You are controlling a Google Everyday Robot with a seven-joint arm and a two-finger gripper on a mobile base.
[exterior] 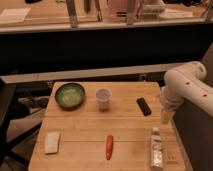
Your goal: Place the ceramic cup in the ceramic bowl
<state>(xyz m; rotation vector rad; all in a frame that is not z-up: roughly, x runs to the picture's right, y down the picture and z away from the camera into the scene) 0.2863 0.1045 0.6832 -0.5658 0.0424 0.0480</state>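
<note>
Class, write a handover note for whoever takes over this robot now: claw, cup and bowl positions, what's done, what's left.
Claw: at the right edge of the table, away from both job items.
Ceramic bowl: back left of the table, empty.
Ceramic cup: upright on the table, just right of the bowl, not touching it.
Done: nothing; cup not grasped.
Left: reach the cup, grip it, set it in the bowl.

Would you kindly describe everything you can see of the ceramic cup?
The ceramic cup is small, off-white, handleless and slightly tapered, with a darker hollow. It stands upright on the wooden table, beside the green ceramic bowl but apart from it. Nothing else touches it; the gripper hangs at the table's right edge.
</note>
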